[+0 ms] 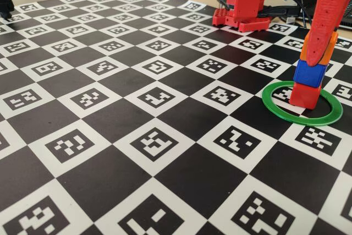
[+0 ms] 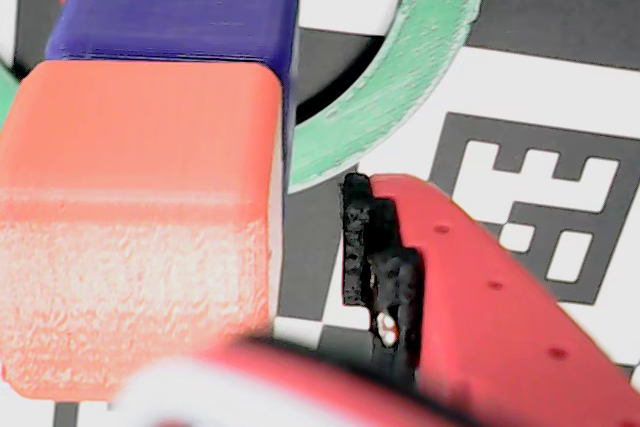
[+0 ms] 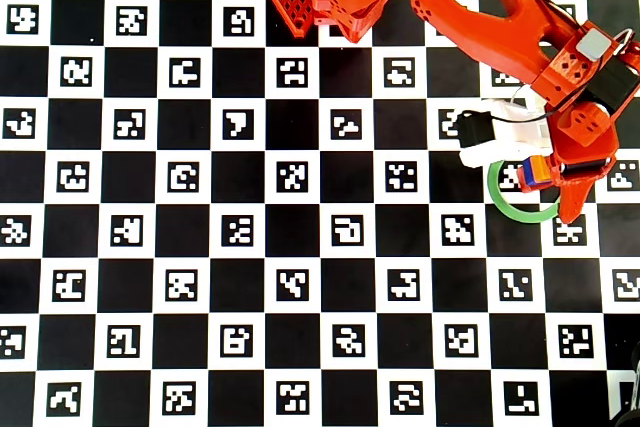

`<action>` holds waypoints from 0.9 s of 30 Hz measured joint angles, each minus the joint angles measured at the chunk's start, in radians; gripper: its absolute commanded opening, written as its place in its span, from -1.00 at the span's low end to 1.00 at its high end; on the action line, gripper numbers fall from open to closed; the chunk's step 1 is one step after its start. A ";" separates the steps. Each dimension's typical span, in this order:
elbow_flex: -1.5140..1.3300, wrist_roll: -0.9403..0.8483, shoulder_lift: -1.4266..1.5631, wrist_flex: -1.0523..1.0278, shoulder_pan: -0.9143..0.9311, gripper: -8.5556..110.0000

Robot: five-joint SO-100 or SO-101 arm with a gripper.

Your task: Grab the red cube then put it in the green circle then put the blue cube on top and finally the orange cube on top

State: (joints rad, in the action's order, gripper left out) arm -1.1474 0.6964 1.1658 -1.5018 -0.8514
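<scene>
We log the red cube sitting inside the green circle, the blue cube on it, and the orange cube on top of that, a little offset from the blue one in the fixed view. The gripper appears open around the orange cube, one finger beside it in the wrist view; we cannot confirm contact on both sides. Risk as we judge it: the stack is narrow and slightly stepped. A sideways retreat could drag the orange cube off or topple all three onto the checkered board.
</scene>
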 measured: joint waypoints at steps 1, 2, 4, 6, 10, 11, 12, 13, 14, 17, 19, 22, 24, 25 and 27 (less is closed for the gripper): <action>0.000 0.000 0.000 -0.005 0.000 -0.03; 0.000 0.000 0.000 -0.009 0.000 -0.03; 0.000 -0.005 0.000 -0.020 0.000 -0.03; 0.000 -0.017 0.000 -0.032 0.000 -0.03; 0.000 -0.038 0.023 -0.081 0.000 -0.03; 0.000 -0.044 0.041 -0.092 0.000 -0.03; 0.000 -0.054 0.061 -0.103 0.000 -0.03; 0.000 -0.067 0.084 -0.115 0.000 -0.05; 0.000 -0.083 0.109 -0.126 0.002 -0.05; 0.000 -0.140 0.178 -0.163 0.029 -0.09; 0.000 -0.175 0.218 -0.184 0.057 -0.12; -0.031 -0.242 0.308 -0.199 0.114 -0.20; -0.074 -0.296 0.373 -0.199 0.158 -0.30; -0.100 -0.328 0.407 -0.199 0.183 -0.37; -0.150 -0.383 0.472 -0.199 0.233 -0.48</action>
State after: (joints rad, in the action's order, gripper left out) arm -1.2977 0.3129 1.6383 -1.7012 -0.6182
